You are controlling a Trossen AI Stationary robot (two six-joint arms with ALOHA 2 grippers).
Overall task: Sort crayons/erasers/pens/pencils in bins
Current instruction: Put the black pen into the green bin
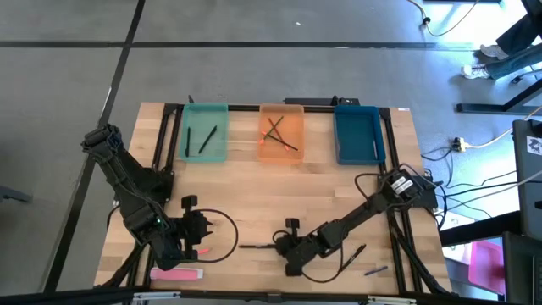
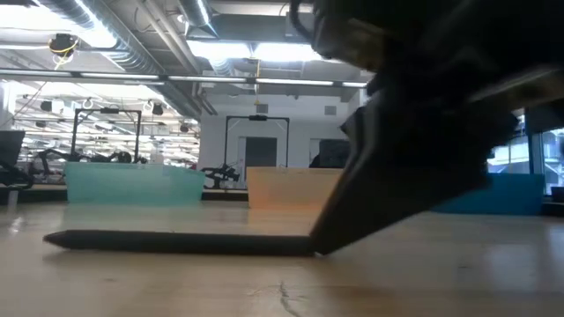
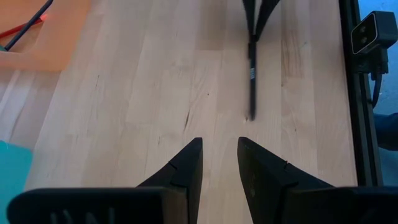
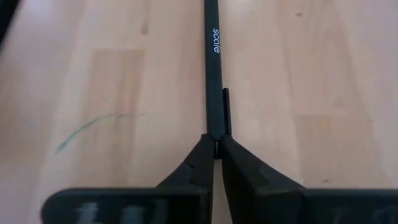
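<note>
Between right pincer (image 4: 217,149) tips: pen (image 4: 213,68).

The high view is looking straight down on the table (image 1: 254,195); the low view is skimming its surface toward 12 o'clock; both wrist views are sharing the black pen (image 4: 213,74).

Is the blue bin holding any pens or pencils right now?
No, the high view shows the blue bin with nothing inside, while the teal bin and orange bin hold sticks.

A black pen (image 4: 214,74) lies flat near the worktop's front. Two pens (image 1: 201,140) sit in the teal bin (image 1: 206,109); pencils (image 1: 278,135) cross in the orange bin (image 1: 281,108).
</note>
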